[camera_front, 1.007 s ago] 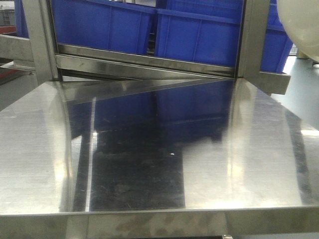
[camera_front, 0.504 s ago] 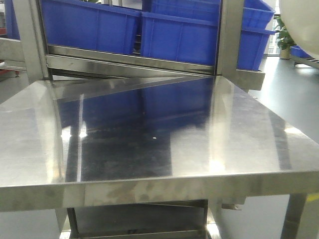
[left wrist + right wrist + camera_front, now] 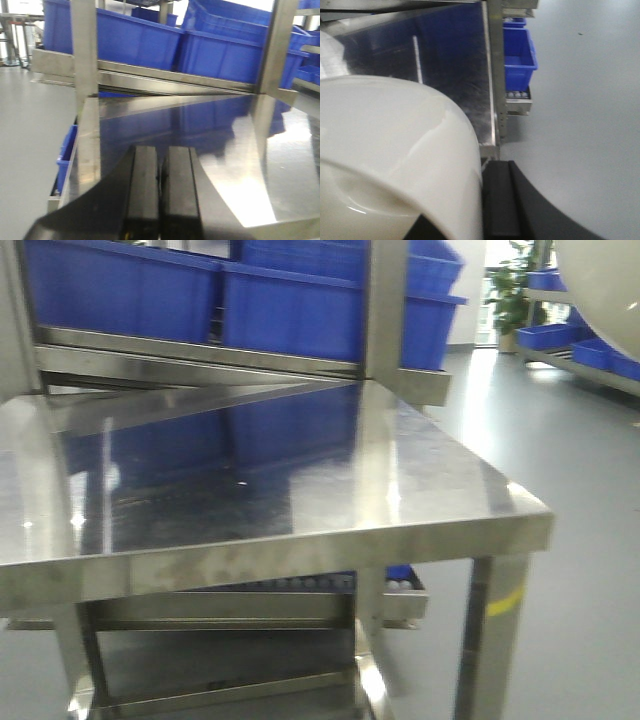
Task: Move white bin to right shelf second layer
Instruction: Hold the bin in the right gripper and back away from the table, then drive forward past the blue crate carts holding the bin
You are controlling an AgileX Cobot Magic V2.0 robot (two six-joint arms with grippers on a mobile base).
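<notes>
One white bin (image 3: 395,150), right jaws tight on its wall; left jaws together, over one steel table (image 3: 280,165).

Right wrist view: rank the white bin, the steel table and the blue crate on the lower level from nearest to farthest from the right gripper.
1. white bin: left, right up against the right gripper.
2. steel table: ahead, below the bin.
3. blue crate: upper right, on a lower level past the table's edge.
</notes>
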